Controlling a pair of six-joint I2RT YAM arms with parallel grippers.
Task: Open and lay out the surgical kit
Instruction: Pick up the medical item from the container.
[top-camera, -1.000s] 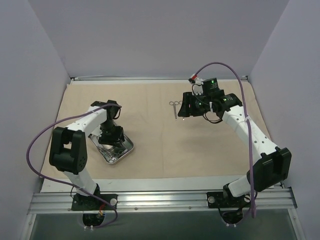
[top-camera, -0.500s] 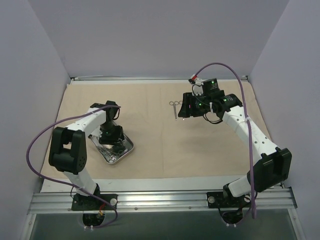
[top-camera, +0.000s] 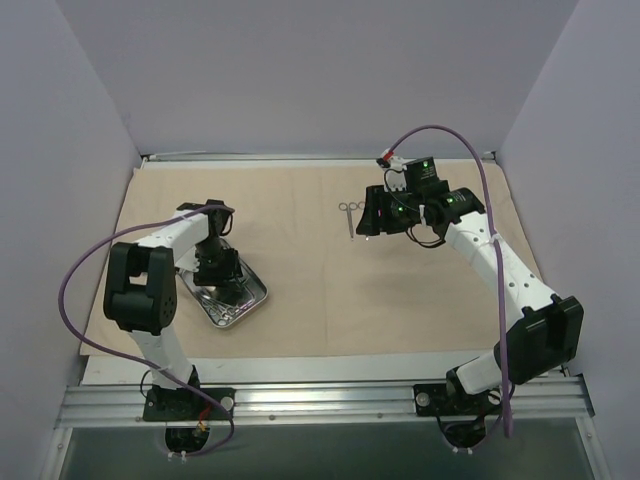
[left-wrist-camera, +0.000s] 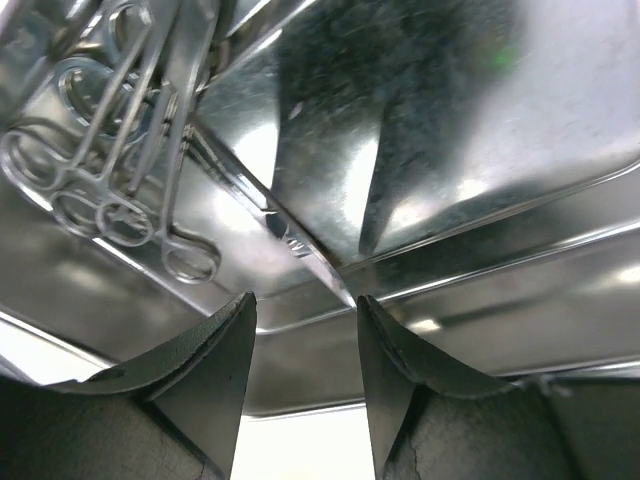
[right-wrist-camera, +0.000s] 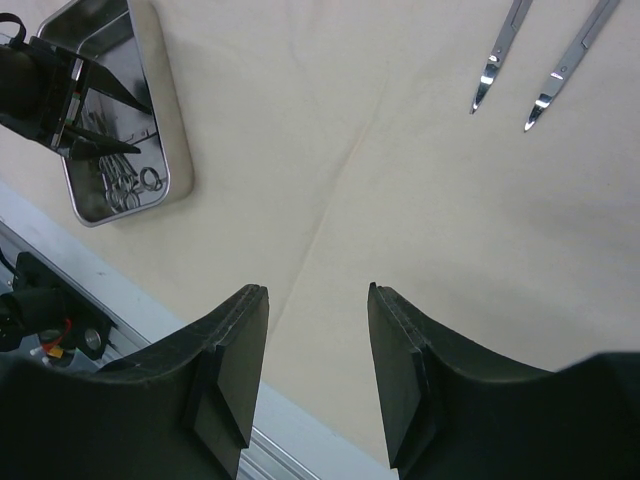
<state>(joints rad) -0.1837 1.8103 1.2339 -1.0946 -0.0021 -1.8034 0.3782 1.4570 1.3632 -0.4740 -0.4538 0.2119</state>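
The surgical kit's beige cloth wrap (top-camera: 320, 290) lies spread flat over the table. On its left part stands the small steel tray (top-camera: 254, 294), seen too in the right wrist view as the tray (right-wrist-camera: 160, 120). Several ring-handled instruments (left-wrist-camera: 110, 150) lie bunched at one end of it. My left gripper (top-camera: 216, 272) hangs open inside the tray (left-wrist-camera: 480, 200), with nothing between its fingers (left-wrist-camera: 215, 370). Two silver ring-handled instruments lie on the cloth at the back middle. Two shiny tips (right-wrist-camera: 487, 92) show there. My right gripper (top-camera: 369, 224) hovers open just right of them, above bare cloth (right-wrist-camera: 420, 220).
Grey walls close the table in on three sides. A metal rail (top-camera: 320, 400) runs along the near edge with both arm bases on it. A purple cable (top-camera: 70, 300) loops off the left arm and another cable (top-camera: 487, 230) hangs off the right.
The left arm has shifted slightly, its gripper edging left and farther along the tray. The right arm and the instruments on the cloth have stayed put.
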